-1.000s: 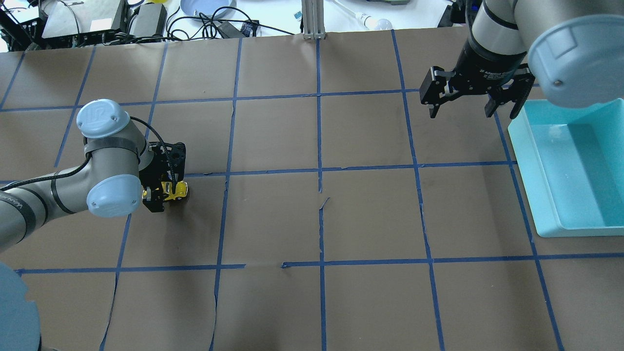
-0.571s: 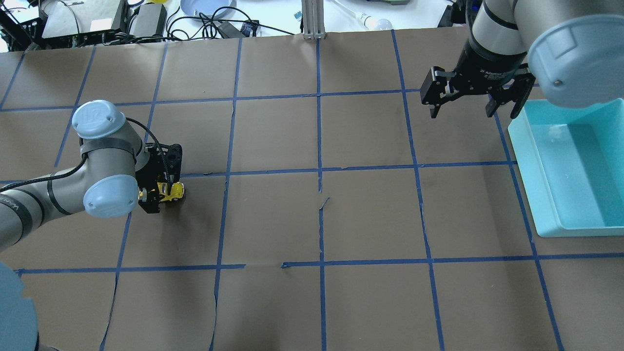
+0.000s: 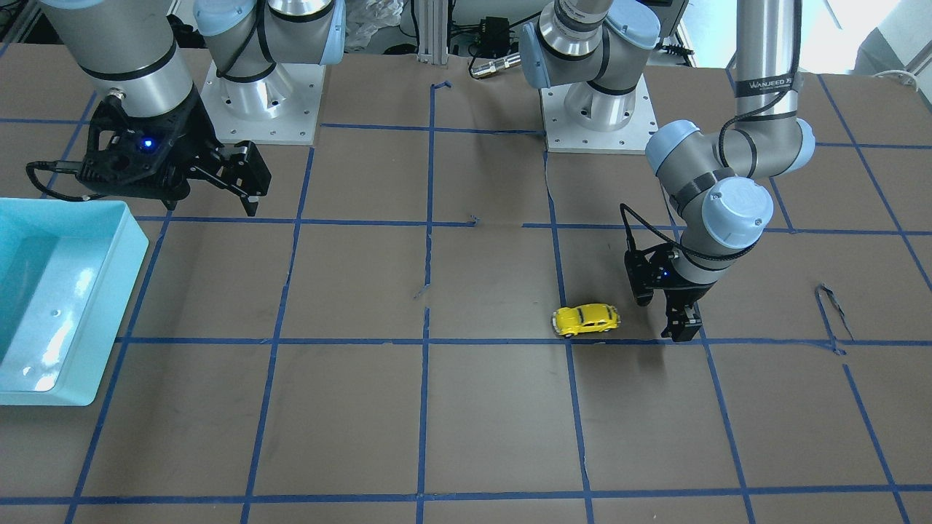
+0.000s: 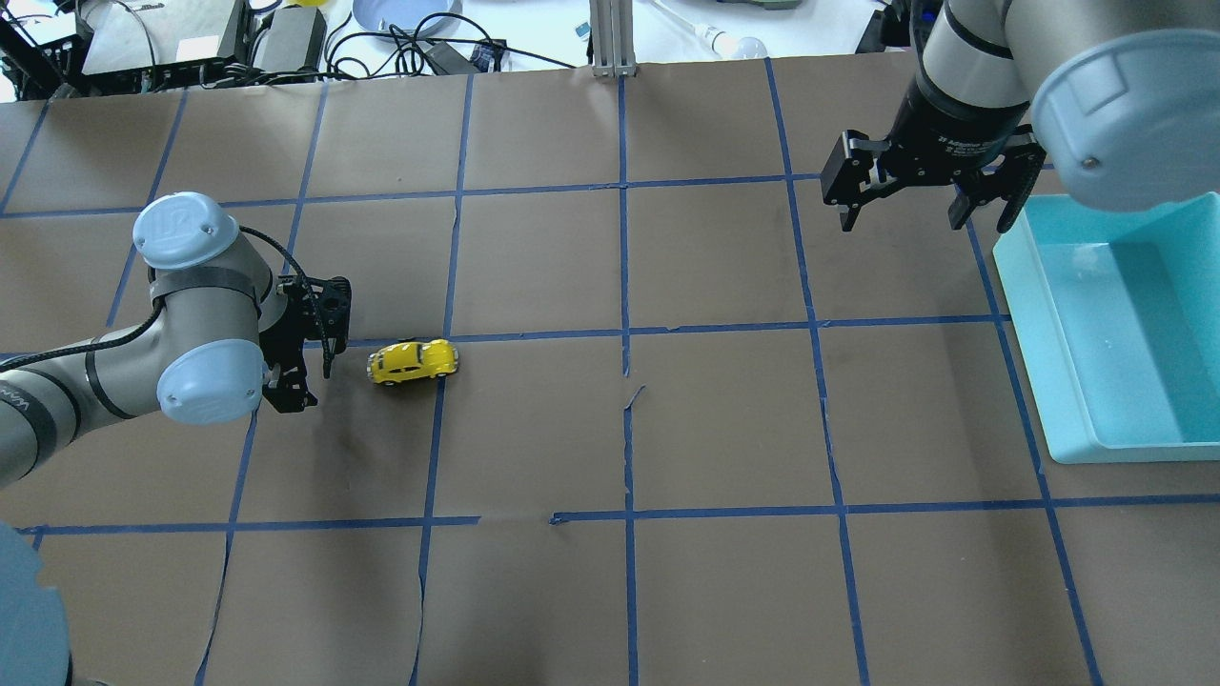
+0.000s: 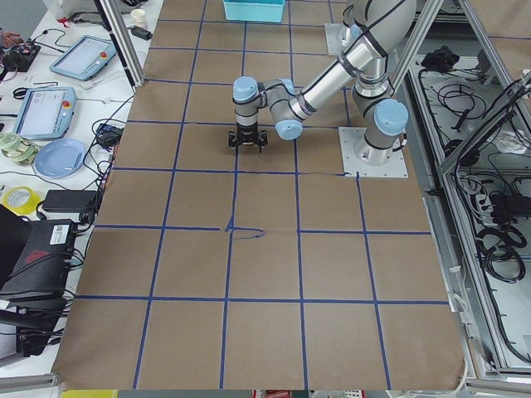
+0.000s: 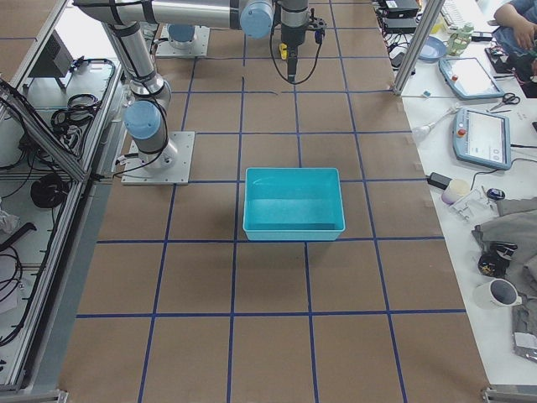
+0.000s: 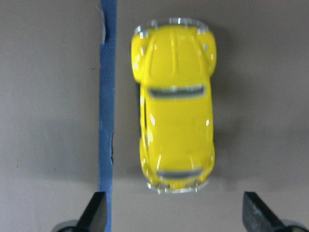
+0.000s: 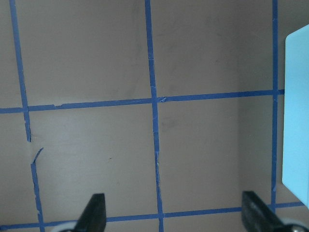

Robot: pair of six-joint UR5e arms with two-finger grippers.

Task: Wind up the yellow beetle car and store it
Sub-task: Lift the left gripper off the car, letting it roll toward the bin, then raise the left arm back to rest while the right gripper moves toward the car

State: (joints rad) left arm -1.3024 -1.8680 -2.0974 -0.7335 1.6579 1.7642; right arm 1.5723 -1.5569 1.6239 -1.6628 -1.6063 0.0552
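Note:
The yellow beetle car stands free on its wheels on the brown table, beside a blue tape line. It also shows in the front view and fills the left wrist view. My left gripper is open and empty, low over the table just left of the car, which is outside its fingers. My right gripper is open and empty, held above the table by the far left corner of the turquoise bin. Its wrist view shows bare table between its fingertips.
The turquoise bin sits at the table's right side, with nothing visible inside it. Blue tape lines grid the brown paper; the tape is broken near the middle. Cables and devices lie beyond the far edge.
My left gripper was shut on the car; now it is open and has drawn slightly left. The car has rolled right, out of the fingers. The right arm has not moved.

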